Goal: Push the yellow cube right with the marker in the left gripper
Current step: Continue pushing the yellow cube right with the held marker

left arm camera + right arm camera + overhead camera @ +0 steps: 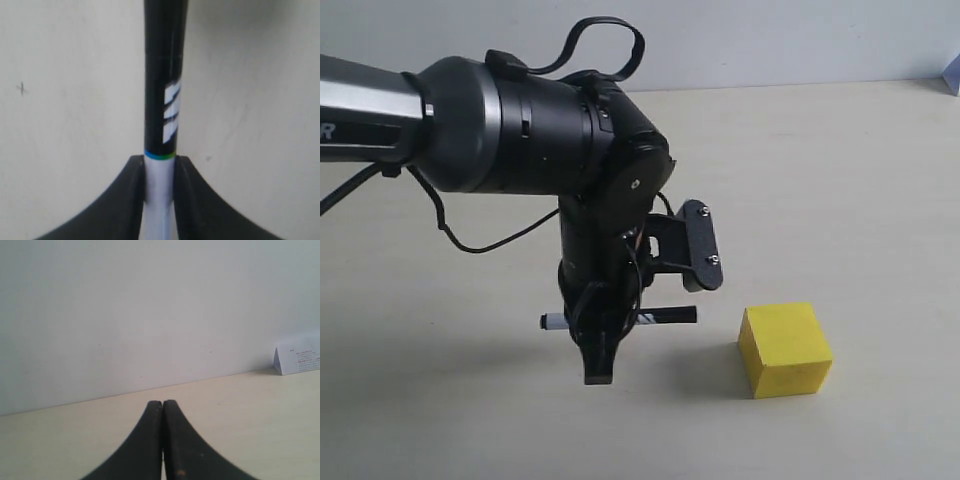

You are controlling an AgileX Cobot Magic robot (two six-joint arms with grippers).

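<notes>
**Marker cap faces the cube**

The yellow cube (785, 350) sits on the table (880, 200), near and to the right of my marker's (668, 316) black cap, not touching. My left pincer (600, 368) clamps the white barrel, with the marker level. Best to slide right, low and straight, and meet the face centrally so nothing twists.

— The marker (161, 95) was black on its cap half with slanted white stripes, then a thin blue-green ring, then a white barrel.
— And the yellow cube (785, 349) was plain and bright on the pale beige table (860, 180); the left gripper (598, 372) was black all over.
</notes>
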